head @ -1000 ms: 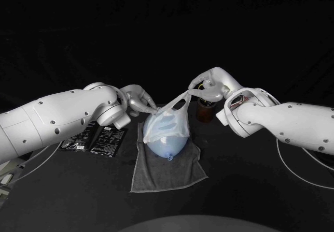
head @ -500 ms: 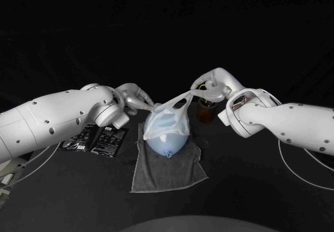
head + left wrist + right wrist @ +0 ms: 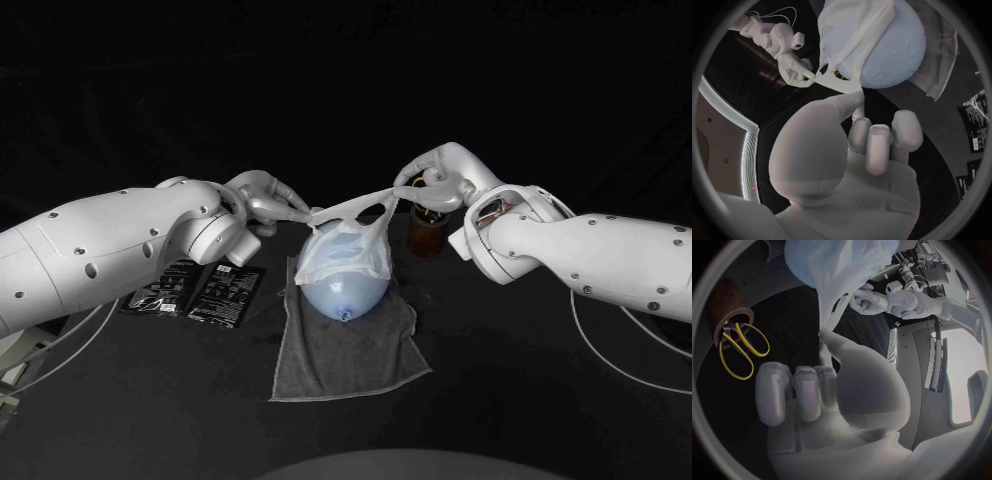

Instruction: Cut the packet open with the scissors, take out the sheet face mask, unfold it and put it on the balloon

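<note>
Pull the sheet face mask (image 3: 353, 245) any tighter and it may well tear, slip from a pinch, or roll the balloon (image 3: 343, 295) off the grey towel (image 3: 353, 355). At frame centre the mask drapes the balloon, its upper edge stretched between your left hand (image 3: 271, 203) and right hand (image 3: 433, 182), each pinching a corner.

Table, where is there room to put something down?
Bare table lies right of the towel and before its near edge; the towel's near half is free too. Crowded: the left hand and right hand stretch the sheet mask over the balloon; packets lie left, the cup holding scissors behind.
</note>
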Available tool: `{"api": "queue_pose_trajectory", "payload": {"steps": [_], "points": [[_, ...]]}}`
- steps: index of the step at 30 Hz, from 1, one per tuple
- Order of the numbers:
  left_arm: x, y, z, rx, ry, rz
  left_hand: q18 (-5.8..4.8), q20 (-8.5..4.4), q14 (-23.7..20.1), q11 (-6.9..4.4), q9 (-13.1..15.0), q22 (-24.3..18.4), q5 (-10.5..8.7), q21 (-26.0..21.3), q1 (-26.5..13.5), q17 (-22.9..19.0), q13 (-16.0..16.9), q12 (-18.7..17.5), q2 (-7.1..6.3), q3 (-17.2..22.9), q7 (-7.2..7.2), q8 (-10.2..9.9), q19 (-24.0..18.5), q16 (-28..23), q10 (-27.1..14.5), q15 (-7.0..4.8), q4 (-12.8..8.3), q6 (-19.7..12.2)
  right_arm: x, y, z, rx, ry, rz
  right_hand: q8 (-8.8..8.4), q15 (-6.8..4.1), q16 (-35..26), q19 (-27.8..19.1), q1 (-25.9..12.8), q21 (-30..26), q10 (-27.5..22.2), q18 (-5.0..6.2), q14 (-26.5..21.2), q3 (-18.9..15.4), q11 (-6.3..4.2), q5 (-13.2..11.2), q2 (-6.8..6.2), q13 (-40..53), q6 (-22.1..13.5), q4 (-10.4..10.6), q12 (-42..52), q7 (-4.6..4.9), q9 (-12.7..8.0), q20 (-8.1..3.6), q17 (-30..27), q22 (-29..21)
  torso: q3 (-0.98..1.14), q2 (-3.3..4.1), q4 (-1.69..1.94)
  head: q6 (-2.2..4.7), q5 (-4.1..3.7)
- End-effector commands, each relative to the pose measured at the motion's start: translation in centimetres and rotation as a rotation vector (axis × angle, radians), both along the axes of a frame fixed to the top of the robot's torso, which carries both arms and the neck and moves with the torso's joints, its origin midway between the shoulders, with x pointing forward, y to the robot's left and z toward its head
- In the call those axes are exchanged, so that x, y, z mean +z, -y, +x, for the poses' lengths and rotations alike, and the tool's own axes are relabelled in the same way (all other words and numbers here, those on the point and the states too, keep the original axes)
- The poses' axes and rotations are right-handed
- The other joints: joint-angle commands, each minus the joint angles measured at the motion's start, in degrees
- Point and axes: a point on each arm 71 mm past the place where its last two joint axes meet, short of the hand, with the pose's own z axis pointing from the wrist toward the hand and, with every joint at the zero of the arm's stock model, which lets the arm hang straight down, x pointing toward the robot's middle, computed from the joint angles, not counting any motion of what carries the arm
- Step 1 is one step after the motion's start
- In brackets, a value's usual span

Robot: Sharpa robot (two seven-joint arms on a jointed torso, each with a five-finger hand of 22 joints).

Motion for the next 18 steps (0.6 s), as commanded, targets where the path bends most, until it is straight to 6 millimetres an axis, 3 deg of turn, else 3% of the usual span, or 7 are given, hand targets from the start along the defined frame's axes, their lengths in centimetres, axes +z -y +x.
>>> {"api": "queue_pose_trajectory", "payload": {"steps": [1,18], "points": [[0.4,-0.3,0.3,0.063,0.035,-0.067,-0.90,0.06,4.4,0.07,5.4,0.1,0.13,0.3,-0.5,8.9,0.2,-0.1,0.17,0.4,0.06,0.4,0.4,0.2,0.4,0.25,0.0,-0.3,0.0,-0.1,0.3,-0.007,0.015,0.015,0.30,-0.39,0.2,3.3,-0.5,0.0,6.0,-0.53,6.0,0.5,-0.43,0.2,0.20,15.1,0.2,-0.1,0.2,-0.05,0.2,-0.41,15.1,13.0,0.05,0.00,0.02,0.16,0.03],[1.4,-0.7,1.5,0.158,0.179,-0.139,-0.94,0.01,4.3,0.04,5.9,0.2,0.09,0.4,-1.1,8.6,0.1,-0.3,0.32,1.1,0.04,0.7,0.6,0.1,0.4,0.21,-0.6,-0.6,-1.1,-0.9,2.0,-0.030,-0.015,0.006,0.36,-0.39,0.2,3.2,-0.6,-0.3,6.0,-0.48,6.0,0.6,-0.43,0.2,0.23,15.1,0.2,-0.1,0.2,-0.05,0.2,-0.40,15.1,12.9,0.07,0.01,-0.09,0.58,0.05]]}}
